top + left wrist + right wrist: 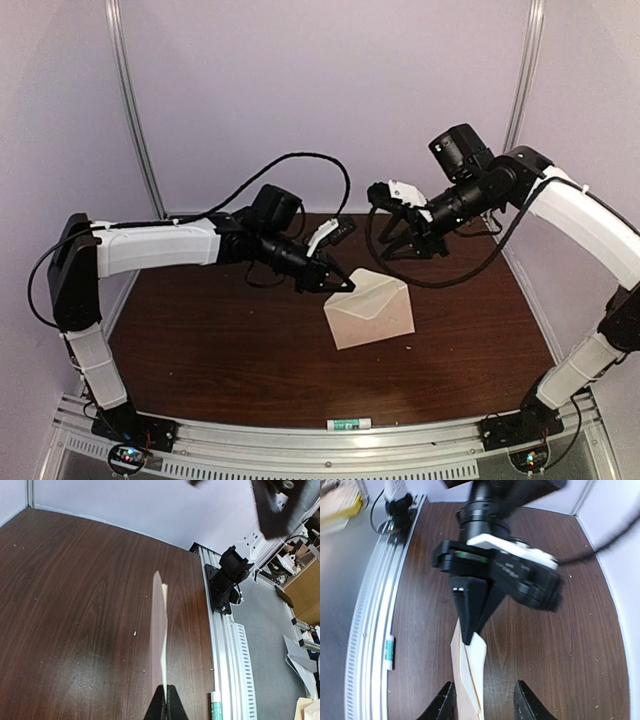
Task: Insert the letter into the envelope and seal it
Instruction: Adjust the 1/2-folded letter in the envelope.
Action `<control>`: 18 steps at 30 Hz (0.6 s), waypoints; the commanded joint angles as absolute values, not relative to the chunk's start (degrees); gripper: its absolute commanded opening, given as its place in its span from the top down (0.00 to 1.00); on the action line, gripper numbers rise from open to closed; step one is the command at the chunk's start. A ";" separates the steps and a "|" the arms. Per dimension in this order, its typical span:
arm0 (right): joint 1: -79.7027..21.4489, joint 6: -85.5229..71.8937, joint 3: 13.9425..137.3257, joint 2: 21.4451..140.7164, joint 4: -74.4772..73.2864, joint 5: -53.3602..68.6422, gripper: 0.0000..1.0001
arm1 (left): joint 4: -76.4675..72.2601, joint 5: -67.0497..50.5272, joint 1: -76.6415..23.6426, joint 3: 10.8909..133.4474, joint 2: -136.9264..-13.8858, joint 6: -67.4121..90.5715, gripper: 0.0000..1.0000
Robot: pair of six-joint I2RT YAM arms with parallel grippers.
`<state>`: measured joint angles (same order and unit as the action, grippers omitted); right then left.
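Top view: the left claw (345,284) is clenched on the upper left corner of the envelope (372,310), which is held over the middle of the brown table (220,340) with its V-shaped seams facing the camera. Its long axis runs from that corner toward the right and slightly up, away from the left arm. Whether its lower edge rests on the wood cannot be told. The right claw (400,240) hangs just above and behind the envelope's upper edge, and this view does not show any contact. Left wrist view: the two fingers meet at the bottom of the picture, the left claw (165,707) pressed shut on the paper. The envelope (159,630) appears edge-on as a thin upright strip pointing straight away from the claw. Right wrist view: the fingers of the right claw (486,700) stand apart in front of the envelope (465,680), grasping nothing. The paper shows beyond them, nearer the left-hand finger, and the tip of the left claw (469,635) pinches its far end. Two paper layers show here, and whether the paler one is the letter cannot be told. Judged from this, the envelope lies beyond the right claw's open fingers, so that arm is the better placed to take hold of its free end.
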<state>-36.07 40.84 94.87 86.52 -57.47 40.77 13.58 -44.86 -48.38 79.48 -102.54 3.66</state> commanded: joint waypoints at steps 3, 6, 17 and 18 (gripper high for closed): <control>-45.98 50.97 91.72 89.58 -63.75 23.23 0.69 | 17.40 -50.29 -48.60 83.40 -108.77 9.52 1.00; -47.03 51.70 91.82 91.35 -63.79 20.25 0.69 | 17.08 -53.03 -48.60 83.93 -110.07 11.10 1.00; -48.55 54.23 85.99 92.48 -62.16 13.01 0.68 | 13.39 -57.20 -47.80 83.09 -110.76 15.19 1.00; -48.62 54.23 85.31 92.42 -61.70 12.73 0.68 | 13.02 -57.40 -47.81 82.98 -110.81 15.59 1.00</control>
